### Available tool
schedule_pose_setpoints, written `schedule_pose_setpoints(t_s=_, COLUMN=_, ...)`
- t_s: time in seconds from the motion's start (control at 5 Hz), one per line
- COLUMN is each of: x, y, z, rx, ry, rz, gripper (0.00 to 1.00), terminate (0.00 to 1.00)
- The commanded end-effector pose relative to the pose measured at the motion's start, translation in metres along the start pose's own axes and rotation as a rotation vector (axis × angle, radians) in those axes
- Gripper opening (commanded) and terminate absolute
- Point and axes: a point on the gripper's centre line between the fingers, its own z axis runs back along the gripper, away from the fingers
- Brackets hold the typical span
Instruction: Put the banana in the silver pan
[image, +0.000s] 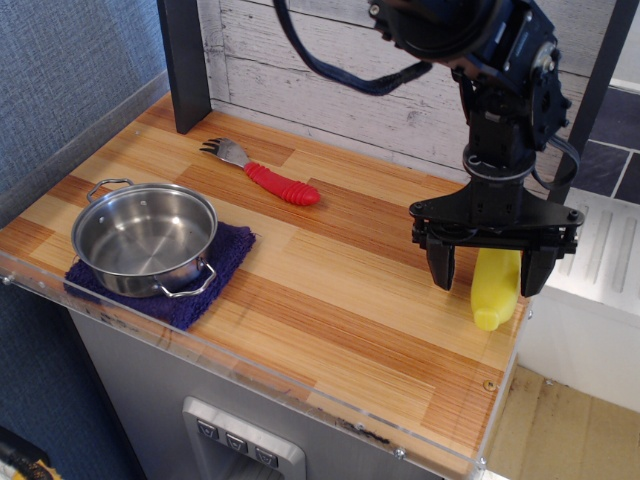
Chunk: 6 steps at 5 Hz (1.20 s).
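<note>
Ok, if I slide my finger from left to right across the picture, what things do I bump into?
silver pan on its purple cloth → red-handled spork → end effector, open over the banana.

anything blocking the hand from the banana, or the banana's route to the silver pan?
Nothing visible. The hand is open, straddling the banana at the right edge. Bare countertop lies between it and the silver pan; the red-handled spork sits farther back, off the route.
</note>
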Motion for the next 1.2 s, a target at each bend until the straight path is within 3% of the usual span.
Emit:
schedule_pose_setpoints(t_s=0.0, x=0.000, y=0.000, z=0.001, rx=-0.007, ry=-0.027, rz=-0.013, gripper=1.00, terminate=0.00)
schedule_pose_setpoints(t_s=0.2, x=0.000, y=-0.001, z=-0.004, rx=0.007, ry=-0.037, rz=-0.003, gripper=0.00, terminate=0.00)
schedule_pose_setpoints(t_s=0.6, x=0.006, y=-0.014, z=0.007, rx=-0.015, ry=-0.033, rz=-0.040, gripper=0.00, terminate=0.00)
schedule_pose_setpoints(t_s=1.0, x=0.022, y=0.001, z=0.061, rx=-0.040, ry=-0.093, rz=0.004, gripper=0.00, terminate=0.00)
